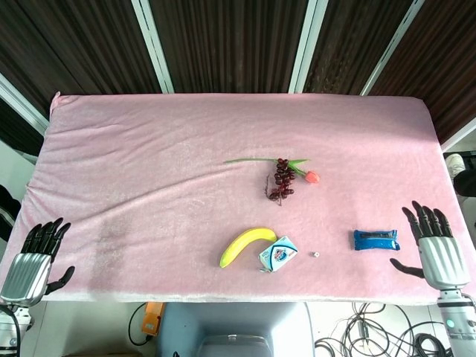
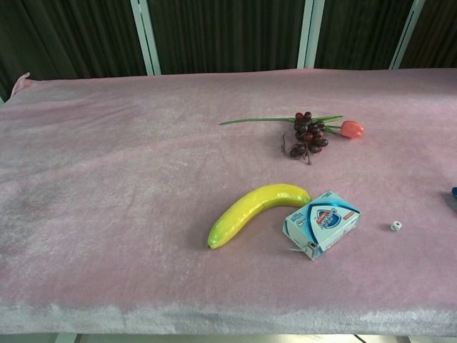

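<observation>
Head view, we see our left hand [image 1: 27,262] spread and empty off the pink tabletop's [image 1: 149,163] corner, right hand [image 1: 439,253] spread beside a blue packet [image 1: 375,239], banana [image 1: 246,244] touching a box [image 1: 279,253], grapes [image 1: 282,179] mid-cloth.

The dark blue flat snack packet [image 2: 454,194] is cut by the right edge of my chest view; the tiny white cube-like object [image 2: 396,226] is too small to identify; my left hand [image 1: 30,263] is cropped below the wrist.
</observation>
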Robot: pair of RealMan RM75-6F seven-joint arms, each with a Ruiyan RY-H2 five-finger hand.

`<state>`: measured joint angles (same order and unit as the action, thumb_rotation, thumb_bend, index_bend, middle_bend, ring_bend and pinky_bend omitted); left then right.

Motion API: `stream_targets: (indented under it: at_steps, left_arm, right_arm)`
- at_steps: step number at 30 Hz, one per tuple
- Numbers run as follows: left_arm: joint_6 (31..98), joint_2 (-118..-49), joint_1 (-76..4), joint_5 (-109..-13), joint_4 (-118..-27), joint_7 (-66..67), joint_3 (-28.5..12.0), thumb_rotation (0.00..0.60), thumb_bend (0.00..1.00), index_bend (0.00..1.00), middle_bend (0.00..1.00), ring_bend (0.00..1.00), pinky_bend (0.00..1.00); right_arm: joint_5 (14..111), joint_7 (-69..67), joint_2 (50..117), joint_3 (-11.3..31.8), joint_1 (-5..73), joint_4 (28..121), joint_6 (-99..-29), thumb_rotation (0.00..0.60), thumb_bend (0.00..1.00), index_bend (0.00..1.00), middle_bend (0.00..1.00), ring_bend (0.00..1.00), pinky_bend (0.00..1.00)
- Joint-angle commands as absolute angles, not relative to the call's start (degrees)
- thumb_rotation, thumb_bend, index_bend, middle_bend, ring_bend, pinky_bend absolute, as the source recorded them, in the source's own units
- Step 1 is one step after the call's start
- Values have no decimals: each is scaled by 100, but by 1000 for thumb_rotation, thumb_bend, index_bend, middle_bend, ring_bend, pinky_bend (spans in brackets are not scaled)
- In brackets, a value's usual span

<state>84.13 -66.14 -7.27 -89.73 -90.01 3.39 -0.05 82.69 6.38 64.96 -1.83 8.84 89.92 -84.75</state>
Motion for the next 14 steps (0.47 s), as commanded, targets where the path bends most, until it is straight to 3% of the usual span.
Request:
stream_targets:
  at_steps: [1,14]
  left_arm:
    - [8367,-6627,-744,-8913,-8995,367,-33,600,304,0,0,0,20]
    - [8295,-6665,-783,-8939,-9004,457,-13,600,305,0,0,0,20]
  right_arm:
    - [8413,379,6463,-231,809,8855,-8383,600,210,0,0,0,0]
    - [8484,408,6522,-100,755,8846,-8319,600,210,0,0,0,0]
